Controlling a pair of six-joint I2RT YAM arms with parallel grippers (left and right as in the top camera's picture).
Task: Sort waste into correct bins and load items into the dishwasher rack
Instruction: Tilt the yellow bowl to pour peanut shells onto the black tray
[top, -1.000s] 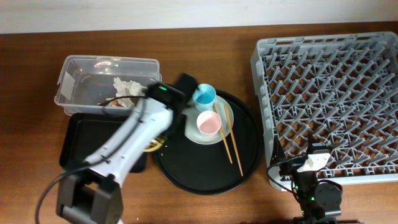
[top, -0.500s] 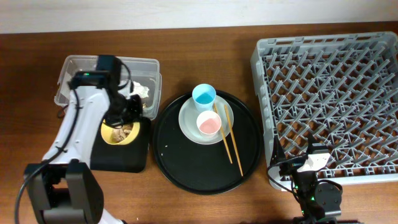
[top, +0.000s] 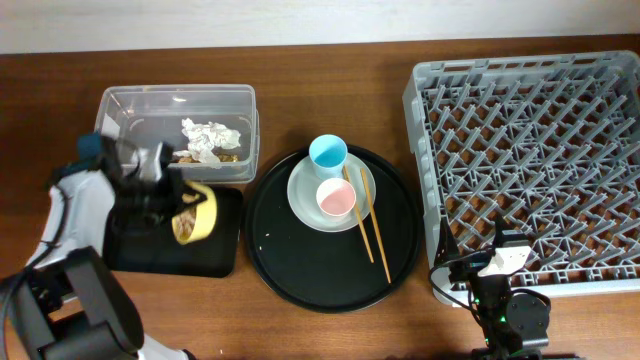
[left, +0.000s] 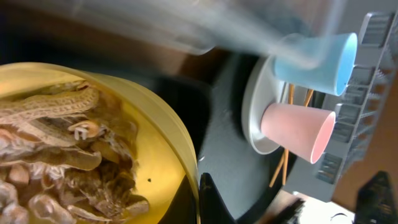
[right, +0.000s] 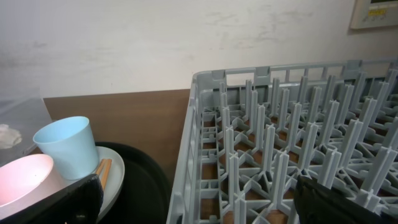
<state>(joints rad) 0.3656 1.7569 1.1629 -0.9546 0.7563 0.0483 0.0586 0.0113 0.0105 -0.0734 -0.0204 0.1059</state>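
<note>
My left gripper (top: 172, 203) is shut on the rim of the yellow bowl (top: 203, 210) and holds it tilted on its side over the shallow black rectangular tray (top: 150, 258). In the left wrist view the bowl (left: 158, 134) holds beige-brown food scraps (left: 56, 155), with its rim pinched in the jaws (left: 200, 199). The clear tub (top: 130, 105) holds a crumpled white napkin (top: 203, 138) and a brown wrapper (top: 230, 155). The blue cup (top: 328, 154), pink cup (top: 336, 198) and chopsticks (top: 366, 222) sit on the pale plate (top: 303, 195). My right gripper (right: 199, 205) is open and empty at the near edge of the grey rack (top: 535, 160).
The plate stands on a large round black tray (top: 300, 270) between the bins and the rack. The rack (right: 280, 149) fills the right side of the right wrist view, with the blue cup (right: 65, 146) and pink cup (right: 22, 180) at its left.
My left arm has carried the yellow bowl from the round tray leftward over the black rectangular tray. The bowl has gone from upright to tipped on its side. The right arm has not moved.
</note>
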